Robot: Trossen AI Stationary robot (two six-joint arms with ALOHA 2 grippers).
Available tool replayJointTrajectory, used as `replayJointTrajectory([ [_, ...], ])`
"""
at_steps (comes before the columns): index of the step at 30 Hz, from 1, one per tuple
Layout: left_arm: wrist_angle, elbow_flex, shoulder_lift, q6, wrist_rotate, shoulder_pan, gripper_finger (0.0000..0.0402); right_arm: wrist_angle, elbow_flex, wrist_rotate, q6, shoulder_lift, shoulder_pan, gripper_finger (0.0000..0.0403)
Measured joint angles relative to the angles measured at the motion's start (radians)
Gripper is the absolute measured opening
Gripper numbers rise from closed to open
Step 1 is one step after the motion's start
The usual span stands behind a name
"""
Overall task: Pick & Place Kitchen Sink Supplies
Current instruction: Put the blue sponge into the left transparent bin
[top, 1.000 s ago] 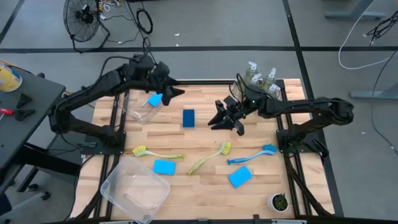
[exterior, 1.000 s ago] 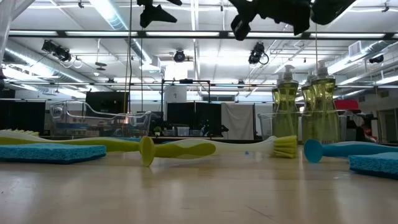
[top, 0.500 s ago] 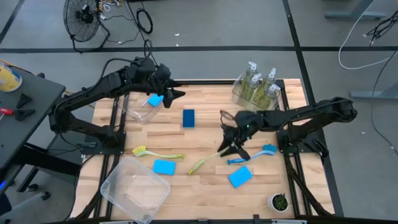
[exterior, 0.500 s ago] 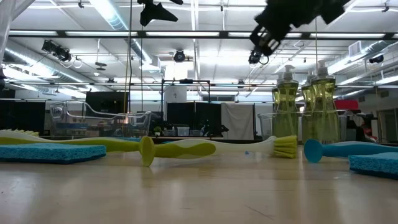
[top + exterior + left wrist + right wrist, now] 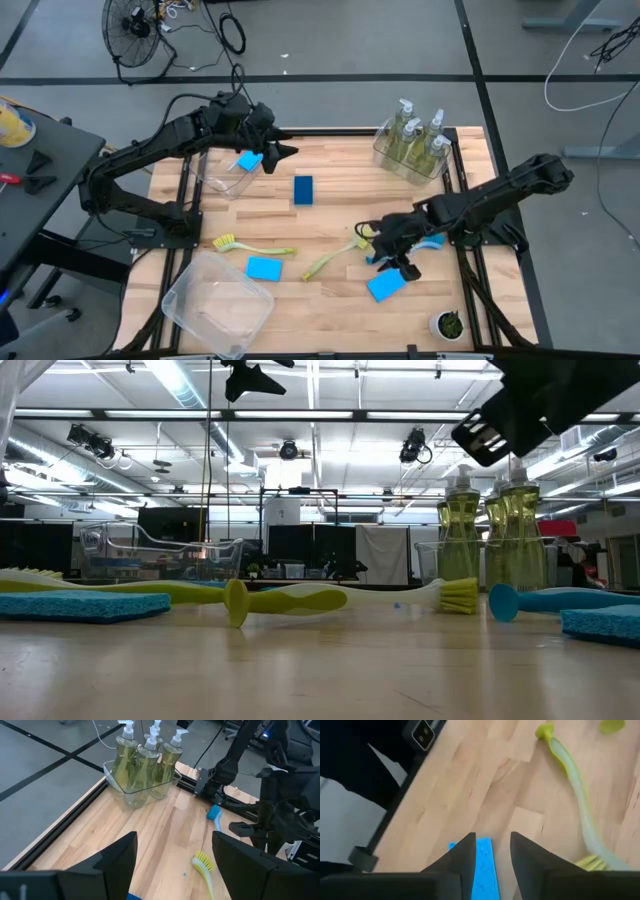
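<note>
One surface [image 5: 330,215]: pale wood planks in a dark frame, with both arms reaching over it.
Room: grey floor with dark lines all round, a floor fan [image 5: 135,25] and loose cables beyond the far edge; strip lights on the ceiling in the low view.
Far right corner: small clear bin [image 5: 385,155] holding upright pump bottles [image 5: 412,135] of yellow-green soap.
Far left corner: second clear bin [image 5: 222,180] with a blue sponge [image 5: 249,160] at its rim; cannot tell whether inside.
Far half, near the middle: upper sponge [image 5: 303,189], lying alone.
Near left corner: large clear bin [image 5: 215,305]; near-left sponge [image 5: 264,268] just beside it.
Near right corner: white pot [image 5: 447,324] with a green plant.
Brushes: left yellow-green brush [image 5: 250,246] toward the left edge; middle yellow-green brush [image 5: 335,255] near the centre; blue brush [image 5: 431,241] toward the right edge, partly hidden under the right arm.
Right claw [image 5: 398,262]: low over the near right part, directly above the near-right sponge [image 5: 385,287]; fingers [image 5: 462,860] parted only a little, gripping nothing, blue showing through the gap; not touching the sponge.
Left claw [image 5: 280,152]: raised beside the far left bin, spread wide, empty.
</note>
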Motion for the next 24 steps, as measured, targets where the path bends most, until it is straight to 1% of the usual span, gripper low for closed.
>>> replayJointTrajectory([
  [3, 0.0, 0.0, 0.0, 0.0, 0.0, 0.0, 0.0259, -0.005, 0.0, 0.031, 0.001, 0.012, 0.023, 0.0135],
  [6, -0.001, 0.0, 0.0, 0.0, 0.0, 0.0, 0.0259, -0.009, 0.0, 0.056, -0.008, 0.035, 0.048, 0.0156],
  [10, -0.004, 0.0, 0.0, 0.0, 0.0, 0.0, 0.0259, -0.005, 0.0, 0.054, -0.004, 0.074, 0.073, 0.0187],
  [13, -0.004, 0.0, 0.0, 0.001, 0.0, 0.0, 0.0259, -0.002, 0.0, 0.054, -0.009, 0.104, 0.092, 0.0201],
  [16, -0.004, 0.0, 0.0, 0.001, 0.0, 0.0, 0.0259, 0.0, 0.0, 0.054, -0.045, 0.138, 0.108, 0.0206],
  [20, -0.004, 0.0, 0.0, 0.0, 0.0, 0.0, 0.0259, 0.006, 0.0, 0.055, -0.091, 0.197, 0.113, 0.02],
  [24, -0.007, 0.0, 0.0, 0.0, 0.0, 0.0, 0.0259, 0.018, 0.0, 0.088, -0.102, 0.256, 0.113, 0.0192],
])
